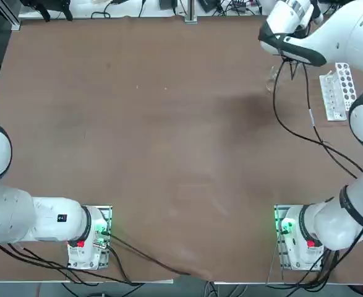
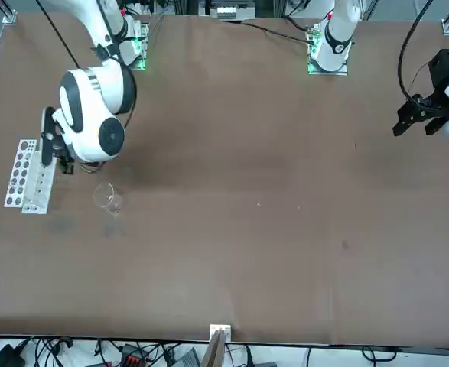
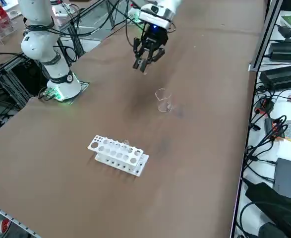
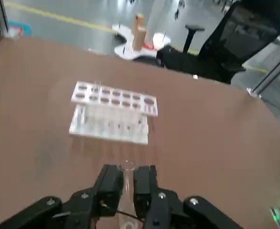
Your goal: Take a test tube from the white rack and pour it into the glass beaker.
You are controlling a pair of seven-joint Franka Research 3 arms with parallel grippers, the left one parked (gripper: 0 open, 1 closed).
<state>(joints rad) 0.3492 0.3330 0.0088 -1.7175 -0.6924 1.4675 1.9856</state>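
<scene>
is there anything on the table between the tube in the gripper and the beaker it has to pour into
Nothing visible. The right gripper is shut on the test tube above bare table, and the glass beaker stands apart from the white rack, with only open tabletop around it.

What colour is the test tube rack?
White rack, clearest in the right wrist view.

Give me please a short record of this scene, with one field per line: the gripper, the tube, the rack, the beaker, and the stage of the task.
right gripper: shut on the test tube, raised above the table
test tube: clamped between the fingers, out of the white rack
white rack: standing on the table, apart from the gripper
glass beaker: upright on the table, between the rack and the gripper in the right side view
stage: tube taken, pouring not yet done
</scene>
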